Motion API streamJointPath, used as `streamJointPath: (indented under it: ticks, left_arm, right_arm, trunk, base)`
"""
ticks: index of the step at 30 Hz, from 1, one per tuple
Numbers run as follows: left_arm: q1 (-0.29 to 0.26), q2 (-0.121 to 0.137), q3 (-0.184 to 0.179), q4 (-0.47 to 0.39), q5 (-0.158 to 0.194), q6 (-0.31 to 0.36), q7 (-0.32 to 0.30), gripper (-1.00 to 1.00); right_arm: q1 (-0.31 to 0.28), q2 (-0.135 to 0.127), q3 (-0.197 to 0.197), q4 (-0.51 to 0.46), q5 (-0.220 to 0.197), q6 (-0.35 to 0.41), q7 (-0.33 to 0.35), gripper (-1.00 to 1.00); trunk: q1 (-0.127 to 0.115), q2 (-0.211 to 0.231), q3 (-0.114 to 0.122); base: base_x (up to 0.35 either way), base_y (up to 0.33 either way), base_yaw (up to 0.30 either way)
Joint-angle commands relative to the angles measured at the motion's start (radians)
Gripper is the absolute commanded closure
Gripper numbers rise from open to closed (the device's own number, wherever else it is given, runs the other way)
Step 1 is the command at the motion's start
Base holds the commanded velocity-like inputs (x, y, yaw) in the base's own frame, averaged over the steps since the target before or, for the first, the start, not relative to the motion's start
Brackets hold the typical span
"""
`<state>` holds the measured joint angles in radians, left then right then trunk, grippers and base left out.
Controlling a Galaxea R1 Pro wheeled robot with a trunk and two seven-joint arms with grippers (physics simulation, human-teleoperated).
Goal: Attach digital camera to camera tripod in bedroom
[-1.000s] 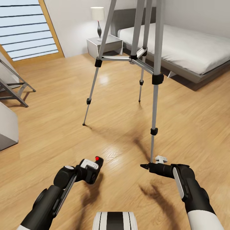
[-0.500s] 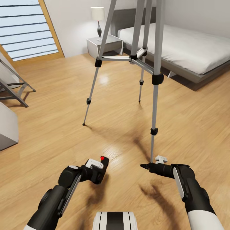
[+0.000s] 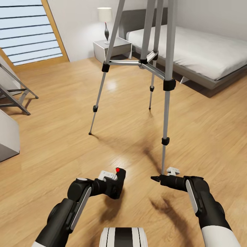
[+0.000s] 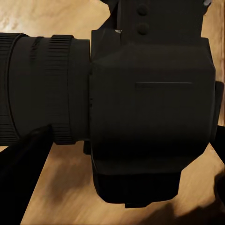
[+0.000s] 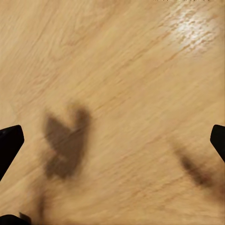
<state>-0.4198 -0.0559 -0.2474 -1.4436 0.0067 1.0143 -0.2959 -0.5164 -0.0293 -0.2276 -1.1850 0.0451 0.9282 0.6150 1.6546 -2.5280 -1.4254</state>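
Observation:
The digital camera (image 3: 115, 184) is a small black box with a thick round lens. My left gripper (image 3: 109, 185) is shut on it, low over the wood floor. In the left wrist view the camera body (image 4: 150, 108) and its ribbed lens (image 4: 42, 89) loom close between the dark fingers (image 4: 23, 178). The camera tripod (image 3: 166, 103) stands just ahead on silver legs; its head is cut off above the head view. My right gripper (image 3: 156, 178) hovers open by the foot of the tripod's near leg, its fingertips (image 5: 9, 143) spread wide over bare floor.
A grey low bed (image 3: 206, 51) lies behind the tripod at the right. A white nightstand (image 3: 113, 48) with a lamp (image 3: 105, 17) stands at the back. A wood-framed window (image 3: 31, 31), a grey metal frame (image 3: 13, 97) and a white block (image 3: 7, 137) line the left side.
My left gripper has carried the camera to the right, closer to the tripod's near leg. The right arm has stayed put.

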Motion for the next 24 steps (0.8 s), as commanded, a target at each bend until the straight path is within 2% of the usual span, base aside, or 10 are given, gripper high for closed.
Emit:
streamJointPath:
  ticks: [1, 6, 11, 16, 20, 24]
  left_arm:
    - [0.000, -0.004, 0.000, 0.000, 0.000, 0.005, -0.001, 1.00]
    - [0.000, -0.027, 0.000, 0.003, 0.002, 0.007, 0.000, 1.00]
    - [0.000, -0.034, 0.000, 0.007, 0.003, 0.007, -0.001, 1.00]
    - [0.000, -0.037, 0.000, 0.012, 0.010, 0.006, -0.002, 1.00]
    - [0.000, -0.037, 0.001, 0.015, 0.030, 0.006, -0.002, 1.00]
    - [0.000, -0.037, 0.007, 0.017, 0.070, 0.006, -0.001, 1.00]
  right_arm:
    - [-0.001, 0.000, -0.001, -0.001, 0.005, 0.004, 0.006, -1.00]
    - [-0.001, 0.001, -0.001, -0.001, 0.007, 0.004, 0.007, -1.00]
    - [-0.001, 0.002, 0.000, -0.001, 0.006, 0.004, 0.006, -1.00]
    - [-0.001, 0.002, 0.000, -0.001, 0.006, 0.004, 0.007, -1.00]
    - [-0.001, 0.002, 0.001, -0.001, 0.006, 0.005, 0.007, -1.00]
    - [-0.001, 0.002, 0.000, -0.001, 0.006, 0.006, 0.008, -1.00]
  trunk:
    - [0.000, 0.000, -0.001]
    - [0.000, 0.000, -0.001]
    - [0.000, 0.000, -0.001]
    - [-0.002, 0.001, 0.019]
    - [-0.004, 0.002, 0.034]
    - [-0.006, 0.003, 0.050]
  base:
    - [0.000, 0.000, 0.000]
    - [0.000, 0.000, 0.000]
    - [0.000, 0.000, 0.000]
    - [0.000, 0.000, 0.000]
    - [0.000, 0.000, 0.000]
    - [0.000, 0.000, 0.000]
